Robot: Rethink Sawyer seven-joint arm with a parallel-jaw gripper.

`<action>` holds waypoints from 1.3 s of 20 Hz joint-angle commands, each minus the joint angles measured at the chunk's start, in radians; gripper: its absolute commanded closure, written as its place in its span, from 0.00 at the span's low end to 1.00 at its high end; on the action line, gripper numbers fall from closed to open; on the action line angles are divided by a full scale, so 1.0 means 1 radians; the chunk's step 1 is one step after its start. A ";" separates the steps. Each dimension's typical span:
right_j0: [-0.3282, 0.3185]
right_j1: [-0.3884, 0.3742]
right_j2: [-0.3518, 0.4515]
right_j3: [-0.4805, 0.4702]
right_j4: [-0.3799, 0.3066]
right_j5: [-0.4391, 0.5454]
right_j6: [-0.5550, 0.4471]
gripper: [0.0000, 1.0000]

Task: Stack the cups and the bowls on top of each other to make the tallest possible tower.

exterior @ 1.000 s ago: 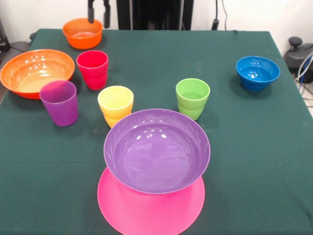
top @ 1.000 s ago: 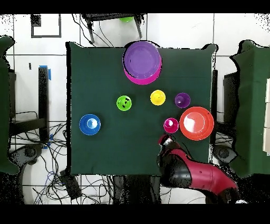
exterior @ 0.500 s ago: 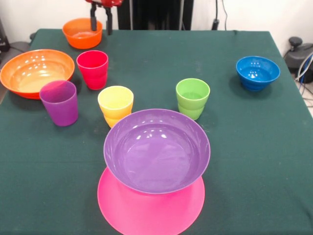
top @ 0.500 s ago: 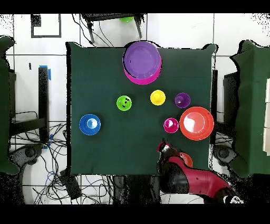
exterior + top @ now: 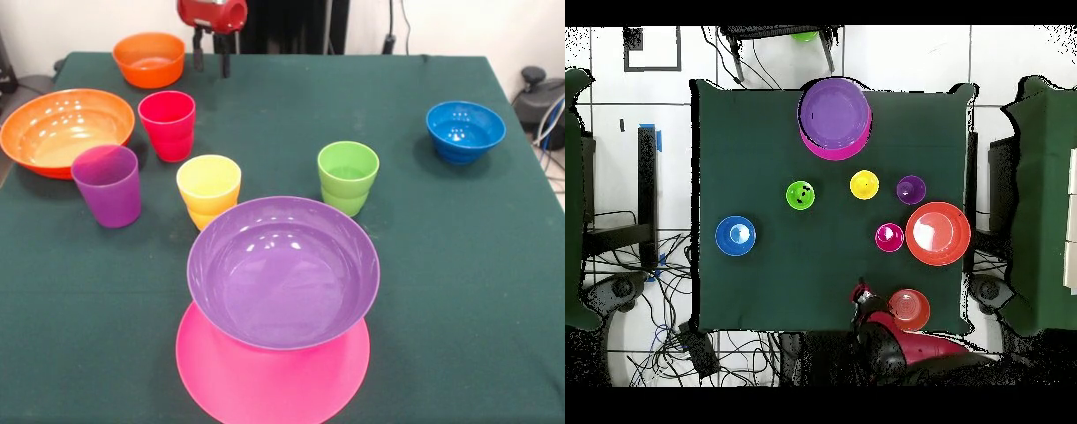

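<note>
Near the far-left edge of the green surface (image 5: 441,265), the hand (image 5: 211,58) hangs just right of the small orange bowl (image 5: 149,58). Its two dark fingers (image 5: 199,56) point down with a clear gap between them and nothing held; the tips stand above the cloth.

At the near edge, the tower (image 5: 278,300) consists of two pieces: the pink plate (image 5: 265,380), flat on the surface, with the purple bowl (image 5: 282,269) resting upright on it, tilted slightly.

Remaining items stand apart on the surface:
- Large orange bowl (image 5: 64,129): left edge, upright.
- Red cup (image 5: 167,124): just right of the large orange bowl.
- Purple cup (image 5: 107,184): nearer than the large orange bowl, close to its rim.
- Yellow cup (image 5: 208,189): between the purple cup and the tower.
- Green cup (image 5: 348,177): centre, just beyond the tower.
- Blue bowl (image 5: 465,131): right side, well apart from the rest.

In the overhead view, the hand (image 5: 859,297) sits beside the small orange bowl (image 5: 909,308) at the surface edge.
</note>
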 commanded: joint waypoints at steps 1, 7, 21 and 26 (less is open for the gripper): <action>0.017 0.123 -0.021 -0.110 -0.055 -0.023 0.025 0.00; -0.011 0.009 -0.012 -0.055 -0.094 0.054 0.023 0.00; -0.095 -0.244 0.118 0.061 -0.117 0.268 0.010 0.00; -0.099 -0.256 0.128 0.064 -0.116 0.277 0.013 0.00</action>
